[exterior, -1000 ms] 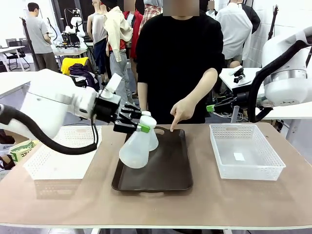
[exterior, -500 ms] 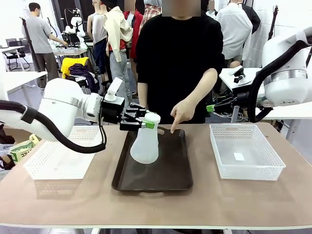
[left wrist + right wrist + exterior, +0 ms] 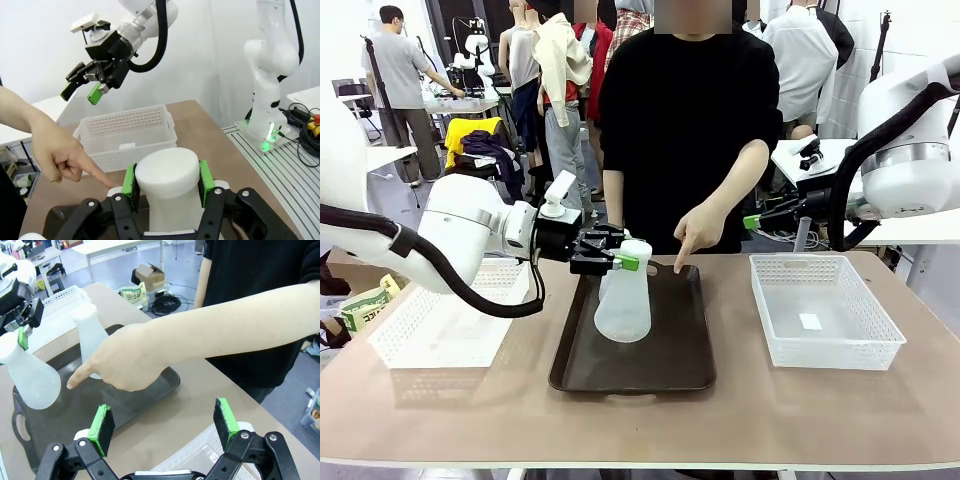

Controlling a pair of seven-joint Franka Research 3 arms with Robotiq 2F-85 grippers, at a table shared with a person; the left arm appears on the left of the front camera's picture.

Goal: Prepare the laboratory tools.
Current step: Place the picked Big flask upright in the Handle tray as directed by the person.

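Brown tabletop point(image 3: 740, 420), dark tray point(image 3: 670, 360), left pincer point(image 3: 617, 262) clamping flask point(image 3: 623, 305), right pincer point(image 3: 165, 425) wide, busy lab behind

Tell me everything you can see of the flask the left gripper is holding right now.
The held flask is frosted translucent white, plastic-looking, conical with a wide round base and a narrow neck ending in a flat white top. It looks empty. The left gripper clamps its neck between green pads. It stands nearly upright over the dark brown tray; whether its base touches the tray I cannot tell. The person's hand points just beside it.
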